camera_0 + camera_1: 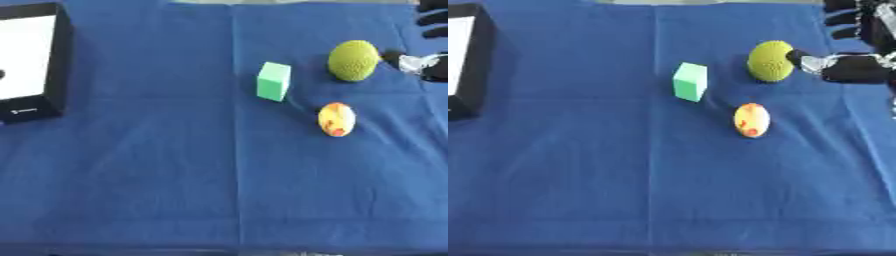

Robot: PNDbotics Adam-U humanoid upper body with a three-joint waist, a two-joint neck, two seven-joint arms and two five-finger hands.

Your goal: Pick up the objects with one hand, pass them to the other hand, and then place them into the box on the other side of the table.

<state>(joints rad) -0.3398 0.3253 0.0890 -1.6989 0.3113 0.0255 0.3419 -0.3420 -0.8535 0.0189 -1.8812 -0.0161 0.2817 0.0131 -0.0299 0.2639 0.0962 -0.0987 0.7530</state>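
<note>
— Objects on the blue-clothed bench [175,175]: how many?
— Three: one bumpy green ball [770,61], one green cube [689,81], one yellow-orange sphere [751,120], all right of centre. One black box [33,65] sits far left, cut off.
— The right robot hand [852,47]?
— Partly cut off at the upper right edge; its thumb is held above the table, not touching the ball, fingers spread apart above, gripping nothing.
</note>
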